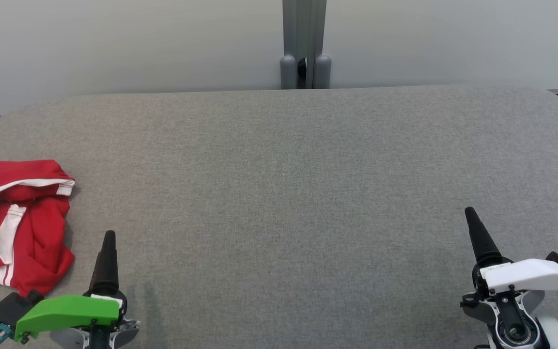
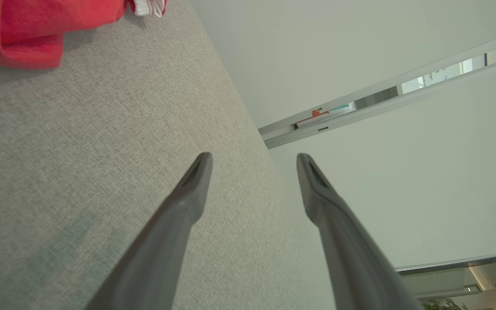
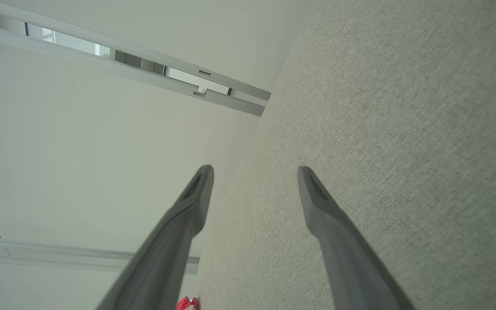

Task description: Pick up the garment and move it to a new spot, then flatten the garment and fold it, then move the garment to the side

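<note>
Grey table [image 1: 308,194], crumpled red garment [image 1: 17,223]

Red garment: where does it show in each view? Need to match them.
Head view: red garment crumpled at the far left edge.
Left wrist view: garment in the top left corner.
Right wrist view: small red scrap at the bottom edge.
Shared landmark: the grey fabric surface.

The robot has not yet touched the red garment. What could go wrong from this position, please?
1. The garment lies crumpled in layers near the left end of the table and runs past the head view's edge. The open left gripper may pinch only one layer, or push the cloth off the side.
2. The open right gripper is far across the table, so it probably cannot help until the garment is brought toward the middle.
</note>
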Available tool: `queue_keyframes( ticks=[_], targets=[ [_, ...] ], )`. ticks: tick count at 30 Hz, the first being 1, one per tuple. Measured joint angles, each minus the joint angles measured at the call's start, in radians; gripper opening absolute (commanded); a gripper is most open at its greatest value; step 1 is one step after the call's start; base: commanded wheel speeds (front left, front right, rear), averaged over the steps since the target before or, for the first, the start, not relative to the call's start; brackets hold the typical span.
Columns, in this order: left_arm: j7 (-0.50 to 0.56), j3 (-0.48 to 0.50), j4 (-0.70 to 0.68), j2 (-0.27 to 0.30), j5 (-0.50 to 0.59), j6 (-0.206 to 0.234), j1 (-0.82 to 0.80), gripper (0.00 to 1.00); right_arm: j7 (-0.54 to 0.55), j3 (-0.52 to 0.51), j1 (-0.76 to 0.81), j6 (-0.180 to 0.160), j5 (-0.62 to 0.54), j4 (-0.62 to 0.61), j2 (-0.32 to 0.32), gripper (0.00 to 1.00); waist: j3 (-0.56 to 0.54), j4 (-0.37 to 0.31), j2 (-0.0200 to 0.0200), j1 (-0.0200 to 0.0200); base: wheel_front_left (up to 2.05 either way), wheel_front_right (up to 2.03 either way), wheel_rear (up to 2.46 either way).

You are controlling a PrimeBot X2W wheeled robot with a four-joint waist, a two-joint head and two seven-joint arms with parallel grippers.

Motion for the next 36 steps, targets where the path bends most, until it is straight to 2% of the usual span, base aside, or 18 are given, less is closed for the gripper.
queue_keyframes(
  ticks=[6,18,28,36],
  targets=[
    [-0.024,-0.025,0.005,0.01,0.125,0.012,-0.002,1.0,-0.024,0.009,-0.012,0.0,-0.121,0.006,0.006,1.0,0.003,0.002,0.0,0.0,0.0,0.0,0.0],
    [-0.067,-0.089,0.007,0.041,0.338,0.068,-0.006,1.0,-0.067,0.021,-0.018,0.0,-0.339,0.034,0.014,1.0,0.009,0.005,0.0,0.0,0.0,0.0,0.0],
    [-0.1,-0.137,0.007,0.067,0.467,0.126,-0.006,1.0,-0.099,0.023,-0.023,0.0,-0.497,0.034,0.017,1.0,0.01,0.008,0.0,0.0,0.0,0.0,0.0],
    [-0.124,-0.166,0.001,0.086,0.557,0.157,-0.006,1.0,-0.124,0.03,-0.026,0.0,-0.59,0.033,0.017,1.0,0.013,0.011,0.0,0.0,0.0,0.0,0.0]
  ],
)
